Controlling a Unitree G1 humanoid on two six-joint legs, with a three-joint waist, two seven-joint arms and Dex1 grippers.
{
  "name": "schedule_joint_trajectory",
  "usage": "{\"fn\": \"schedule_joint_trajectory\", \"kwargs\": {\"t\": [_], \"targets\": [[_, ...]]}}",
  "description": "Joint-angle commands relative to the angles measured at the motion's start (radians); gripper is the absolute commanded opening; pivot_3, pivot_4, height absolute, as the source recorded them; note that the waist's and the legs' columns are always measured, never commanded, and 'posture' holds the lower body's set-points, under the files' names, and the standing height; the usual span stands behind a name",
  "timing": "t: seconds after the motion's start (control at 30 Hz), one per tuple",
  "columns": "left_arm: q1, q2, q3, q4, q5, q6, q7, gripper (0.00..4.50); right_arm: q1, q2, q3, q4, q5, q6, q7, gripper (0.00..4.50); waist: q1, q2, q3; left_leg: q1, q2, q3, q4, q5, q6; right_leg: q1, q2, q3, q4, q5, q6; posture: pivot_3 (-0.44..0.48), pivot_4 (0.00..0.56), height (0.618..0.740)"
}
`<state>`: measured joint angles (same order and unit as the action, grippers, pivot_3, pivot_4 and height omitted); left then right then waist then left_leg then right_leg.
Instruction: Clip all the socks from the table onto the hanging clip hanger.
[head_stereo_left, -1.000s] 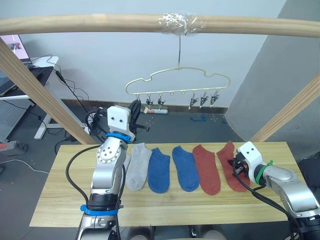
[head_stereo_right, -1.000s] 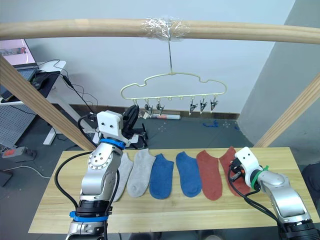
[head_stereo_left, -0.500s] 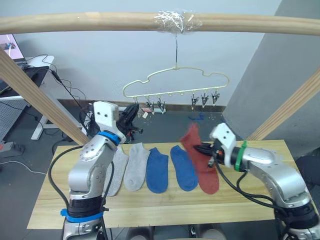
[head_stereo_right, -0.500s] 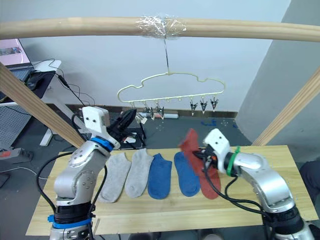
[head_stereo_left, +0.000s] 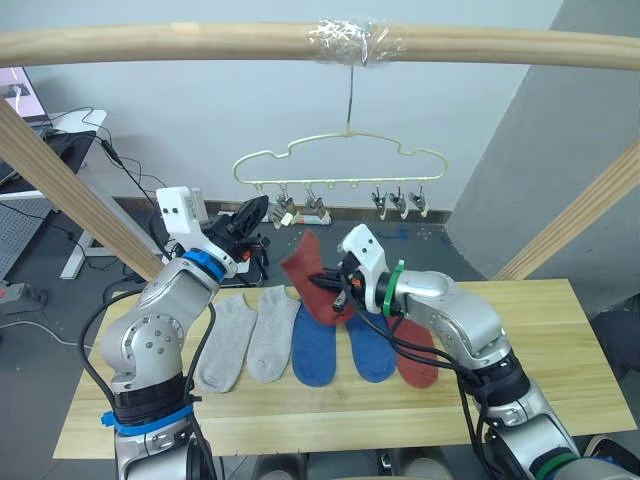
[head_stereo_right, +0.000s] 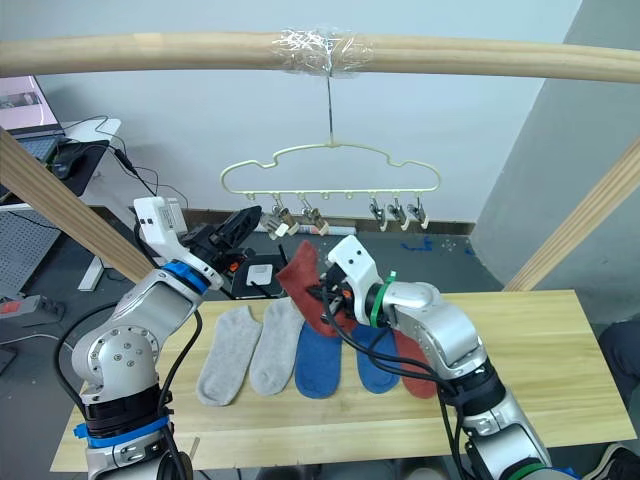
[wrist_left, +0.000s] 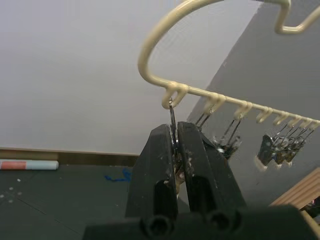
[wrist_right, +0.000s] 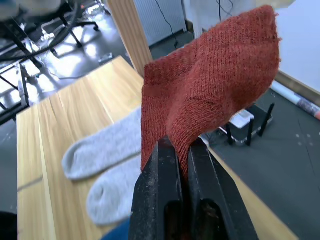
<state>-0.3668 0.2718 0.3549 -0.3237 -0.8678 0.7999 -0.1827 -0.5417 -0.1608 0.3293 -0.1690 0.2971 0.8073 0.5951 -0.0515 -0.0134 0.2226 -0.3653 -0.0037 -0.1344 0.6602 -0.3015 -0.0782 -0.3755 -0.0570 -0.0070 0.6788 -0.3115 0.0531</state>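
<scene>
Hanging from the taped wooden beam (head_stereo_left: 300, 42), clip hanger (head_stereo_left: 340, 155) by its long hook, row of small clips along the lower wire. Left hand (wrist_left: 175, 150) raised to the leftmost clip (wrist_left: 172, 116), fingers pinched narrow on it, seen closely in the left wrist view. Right hand (head_stereo_left: 335, 285) lifted above the bench (head_stereo_left: 560, 350), fingers closed on a rust red sock (head_stereo_left: 312, 275), held up just below and near the hanger's left clips, sock's free end standing upward. Left lying flat on the bench in a row: two light grey socks (head_stereo_left: 248, 340), two blue socks (head_stereo_left: 340, 345), the second rust red sock (head_stereo_left: 415, 355) partly hidden under the right arm.
</scene>
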Motion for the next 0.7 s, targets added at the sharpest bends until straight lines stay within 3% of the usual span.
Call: {"fn": "schedule_joint_trajectory", "kwargs": {"t": [0.03,0.7], "targets": [[-0.014,-0.003,0.001,-0.038,-0.030,-0.013,0.012,0.01,-0.032,0.030,-0.004,0.031,0.011,-0.041,0.015,0.00,0.000,0.000,0.000,0.000,0.000,0.000,0.000,0.000,0.000,0.000,0.000,0.000,0.000,0.000,0.000,-0.029,0.213,0.740],[0.015,-0.003,-0.028,-0.049,-0.076,-0.013,0.021,0.01,-0.129,0.095,-0.071,0.125,0.055,-0.041,0.028,0.00,0.001,0.000,0.000,-0.004,0.000,0.001,0.000,0.000,0.000,-0.005,0.000,0.001,0.001,0.000,0.000,-0.016,0.204,0.740]]}}
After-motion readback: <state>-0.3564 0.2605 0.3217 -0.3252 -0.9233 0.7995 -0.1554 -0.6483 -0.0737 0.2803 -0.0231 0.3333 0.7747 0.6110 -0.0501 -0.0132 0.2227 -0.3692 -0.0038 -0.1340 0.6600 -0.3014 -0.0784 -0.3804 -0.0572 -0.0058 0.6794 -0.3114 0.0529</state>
